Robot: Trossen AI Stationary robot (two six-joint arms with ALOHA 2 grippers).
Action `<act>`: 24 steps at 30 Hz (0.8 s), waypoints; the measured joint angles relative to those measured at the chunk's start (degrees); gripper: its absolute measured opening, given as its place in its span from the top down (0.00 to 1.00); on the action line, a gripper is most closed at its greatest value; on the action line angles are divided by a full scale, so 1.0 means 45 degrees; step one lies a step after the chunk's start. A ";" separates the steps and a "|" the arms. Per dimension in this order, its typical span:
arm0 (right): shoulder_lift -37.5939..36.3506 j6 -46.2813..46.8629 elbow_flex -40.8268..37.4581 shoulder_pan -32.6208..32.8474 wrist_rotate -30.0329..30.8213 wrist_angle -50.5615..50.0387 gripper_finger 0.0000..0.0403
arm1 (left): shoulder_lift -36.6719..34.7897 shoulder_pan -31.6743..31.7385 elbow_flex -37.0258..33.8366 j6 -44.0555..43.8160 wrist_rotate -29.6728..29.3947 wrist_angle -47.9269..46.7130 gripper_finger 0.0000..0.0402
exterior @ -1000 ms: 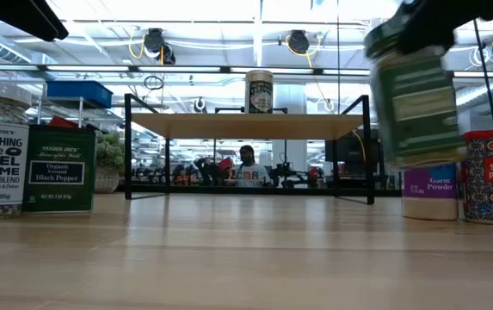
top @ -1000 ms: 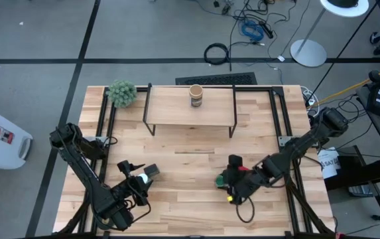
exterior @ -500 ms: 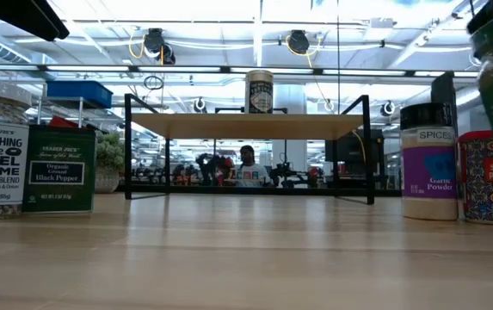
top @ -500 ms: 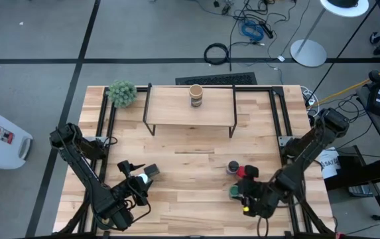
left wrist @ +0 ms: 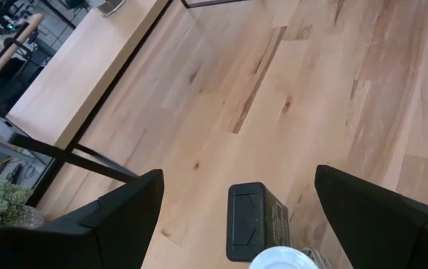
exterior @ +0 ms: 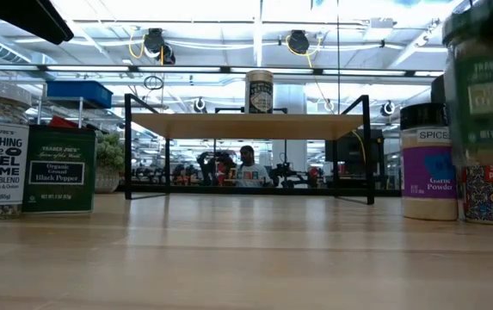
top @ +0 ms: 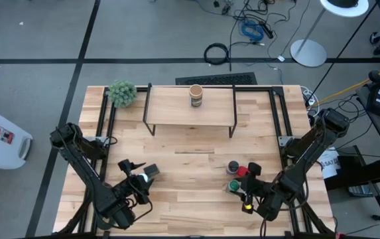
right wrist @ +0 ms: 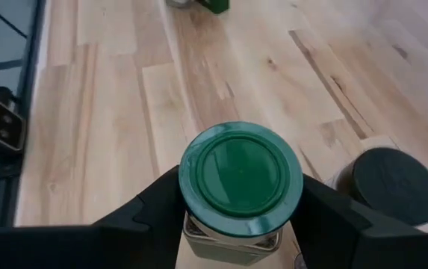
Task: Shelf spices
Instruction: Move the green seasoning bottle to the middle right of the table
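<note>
My right gripper (top: 237, 188) is shut on a green-lidded spice jar (right wrist: 240, 173) at the table's near right. Close by stand a dark-lidded jar (right wrist: 393, 175) and a red tin (exterior: 491, 194). My left gripper (left wrist: 240, 175) hangs open at the near left, above a dark square tin (left wrist: 247, 220) and a white-lidded jar (left wrist: 284, 260), touching neither. The shelf (top: 190, 109) stands on its thin black legs at the far middle. A tan cylinder (top: 196, 95) stands upright on its top board. My right gripper pinches the green-lidded jar between its two fingers (right wrist: 154, 205), on opposite sides just below the lid (right wrist: 191, 228). The fingers slant down from the table's near right. The jar (exterior: 487, 95) stands upright in the hold, lifted clear of the table.
A fuzzy green plant ball (top: 121, 93) sits at the far left corner beside the shelf. Bare tabletop (top: 190, 179) lies between the two grippers and in front of the shelf. Black frame rails run along the table's left and right edges.
My right gripper has swung toward the table's right and near edges with the green-lidded jar, rolling as it went. The jar was tilted in the hold and now stands upright, still clear of the table.
</note>
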 joint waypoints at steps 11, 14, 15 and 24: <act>0.0010 0.0356 -0.1590 0.0086 0.0074 0.1742 0.51 | 0.0000 -0.0007 0.0000 0.0034 -0.0058 0.0000 0.11; 0.0010 0.0364 -0.1678 0.0063 0.0125 0.1732 0.51 | 0.0000 -0.0010 0.0000 0.0029 -0.0061 -0.0003 0.11; 0.0010 0.0364 -0.1687 0.0063 0.0134 0.1715 0.51 | 0.0000 -0.0005 0.0000 0.0034 -0.0063 -0.0005 0.11; 0.0010 0.0452 -0.1691 0.0063 0.0143 0.1516 0.51 | 0.0000 -0.0010 0.0000 0.0029 -0.0073 -0.0005 0.11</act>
